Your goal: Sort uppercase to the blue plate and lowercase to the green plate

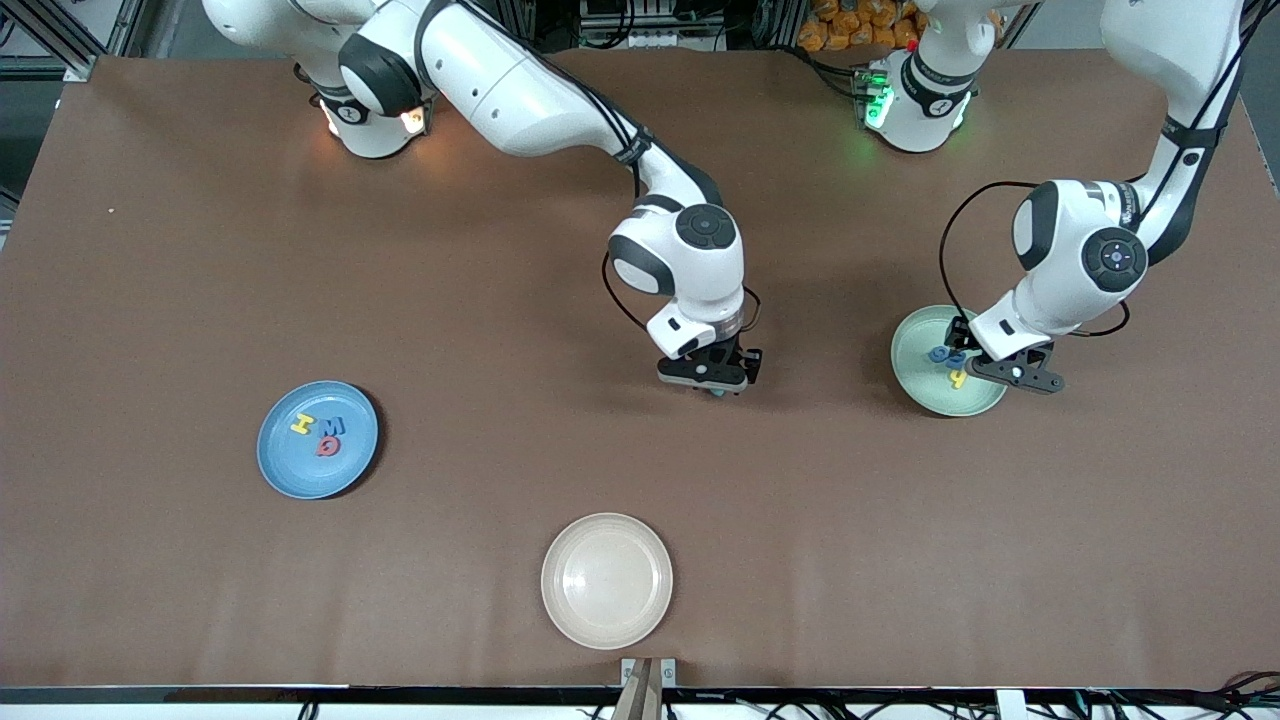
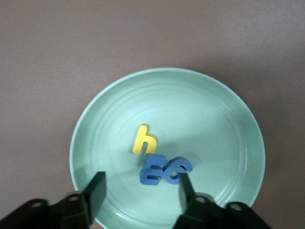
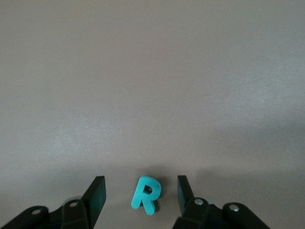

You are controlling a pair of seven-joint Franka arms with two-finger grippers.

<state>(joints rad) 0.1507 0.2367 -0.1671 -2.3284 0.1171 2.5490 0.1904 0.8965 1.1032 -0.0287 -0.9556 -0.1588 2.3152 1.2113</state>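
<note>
Nearly done: blue plate (image 1: 318, 440), toward the right arm's end of the bench (image 1: 150, 300), has three capitals in it, yellow H (image 1: 302, 424), blue M (image 1: 332, 427), red Q (image 1: 327, 447). Green plate (image 1: 948, 361), toward the left arm's end, shows yellow h (image 2: 143, 139) and two blue lowercase letters (image 2: 164, 170) touching each other, just beside the h. Left end effector (image 2: 139, 191) hovers over the green plate, fingers spread wide, nothing between them. Right end effector (image 3: 139, 193) is low over the bare bench, about midway between the blue and green plates, fingers wide apart on either side of teal R (image 3: 147, 194), not touching it; R lies flat on the bench. Judged left to do: grip R, carry it to the blue plate. Cream plate (image 1: 607, 580), nearer the front camera than the blue plate, has nothing in it. Hard to tell: in the front view R is almost wholly covered by the right end effector. Exact identity of the two blue letters unclear.
</note>
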